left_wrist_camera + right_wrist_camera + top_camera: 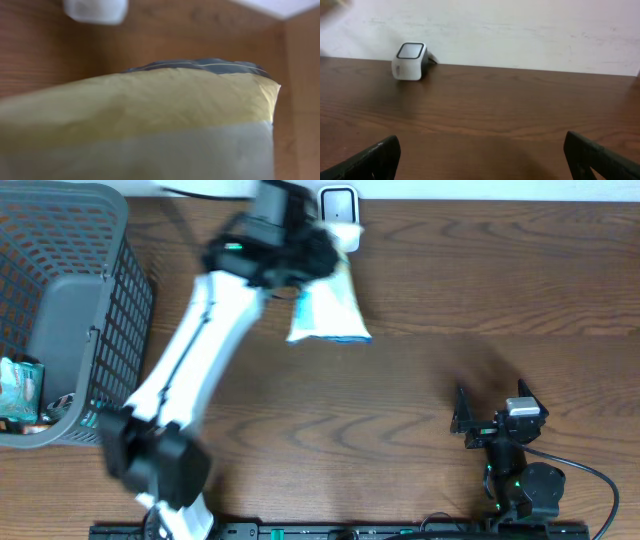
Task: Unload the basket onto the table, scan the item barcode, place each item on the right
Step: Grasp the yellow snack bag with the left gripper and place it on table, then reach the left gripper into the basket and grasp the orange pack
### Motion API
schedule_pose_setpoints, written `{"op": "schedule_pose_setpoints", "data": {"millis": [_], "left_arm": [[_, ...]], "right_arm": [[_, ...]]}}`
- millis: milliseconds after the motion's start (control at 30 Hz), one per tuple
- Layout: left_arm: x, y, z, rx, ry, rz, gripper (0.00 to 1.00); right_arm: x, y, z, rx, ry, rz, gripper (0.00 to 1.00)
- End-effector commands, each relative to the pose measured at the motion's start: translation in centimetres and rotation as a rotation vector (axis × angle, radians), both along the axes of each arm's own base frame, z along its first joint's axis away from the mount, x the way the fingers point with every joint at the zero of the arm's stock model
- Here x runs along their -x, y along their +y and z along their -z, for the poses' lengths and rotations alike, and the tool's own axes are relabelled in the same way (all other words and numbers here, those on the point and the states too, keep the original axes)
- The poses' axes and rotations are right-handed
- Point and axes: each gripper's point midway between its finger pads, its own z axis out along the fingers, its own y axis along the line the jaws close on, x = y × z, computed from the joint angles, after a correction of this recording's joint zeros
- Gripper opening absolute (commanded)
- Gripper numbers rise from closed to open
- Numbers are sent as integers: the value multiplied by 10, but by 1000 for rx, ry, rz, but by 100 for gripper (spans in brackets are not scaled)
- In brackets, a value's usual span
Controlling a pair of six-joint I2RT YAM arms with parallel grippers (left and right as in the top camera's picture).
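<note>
The item (330, 310), a soft pouch in white, blue and yellow, hangs off the table with my left gripper (322, 260) shut on its top end. It is just in front of the small white scanner (340, 202) at the table's back edge. In the left wrist view the item (150, 115) fills most of the frame and hides my fingers, while the scanner (95, 10) is a blur at the top. No barcode shows. My right gripper (490, 394) rests open at the front right, with nothing between its fingers (375, 160). It faces the back wall.
A grey mesh basket (130, 250) stands at the left edge of the table with some packaged goods (20, 385) inside. A white wall rises behind the scanner. The left arm stretches diagonally from the front left towards the scanner.
</note>
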Motion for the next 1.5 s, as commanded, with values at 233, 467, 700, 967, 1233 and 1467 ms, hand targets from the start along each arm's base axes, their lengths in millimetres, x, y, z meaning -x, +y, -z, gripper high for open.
{"op": "schedule_pose_setpoints", "data": {"millis": [233,467,700,967,1233,1467], "left_arm": [[8,-103,103,-7,81,158,59],[-6,-95,71,47,28,111,70],[-26,-26,-36,129,-148,-9,70],[11,159,-167,40,-393,-302,70],[114,397,-156,-429,-222,-1074,71],[154,452,-97,-498,70,-1254,72]], "right_arm": [[0,-1,0,-11,1,1,99],[0,-1,0,-11,0,1,99],[0,0,0,-11,1,1,99],[0,-1,0,-11,1,1,99],[0,0,0,-11,1,1,99],[0,0,0,-11,1,1,99]]}}
